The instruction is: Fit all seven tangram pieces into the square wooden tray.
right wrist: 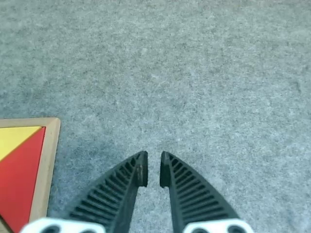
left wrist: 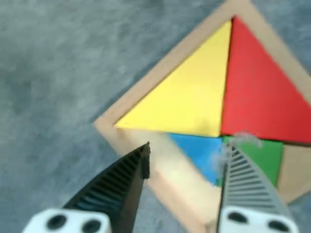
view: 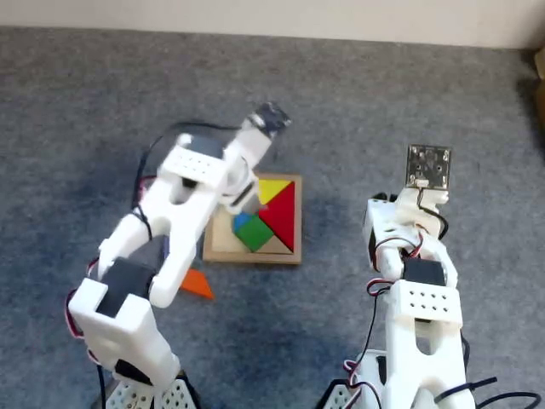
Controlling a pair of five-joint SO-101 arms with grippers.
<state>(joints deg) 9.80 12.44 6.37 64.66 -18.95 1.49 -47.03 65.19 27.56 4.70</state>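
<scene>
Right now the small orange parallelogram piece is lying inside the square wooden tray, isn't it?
Not quite. The small orange parallelogram piece is lying outside the square wooden tray, on the grey carpet near the tray's corner. The high view shows it.

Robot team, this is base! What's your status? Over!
Left claw open over square wooden tray. Right claw nearly shut, empty, above grey carpet. Orange parallelogram piece outside tray, beside left arm.

I see the right gripper [right wrist: 151, 170] over grey tabletop [right wrist: 204, 73], jaws almost together. Nearby is a wooden tray [right wrist: 48, 160] corner holding a yellow piece [right wrist: 13, 138] and a red piece [right wrist: 19, 179].
</scene>
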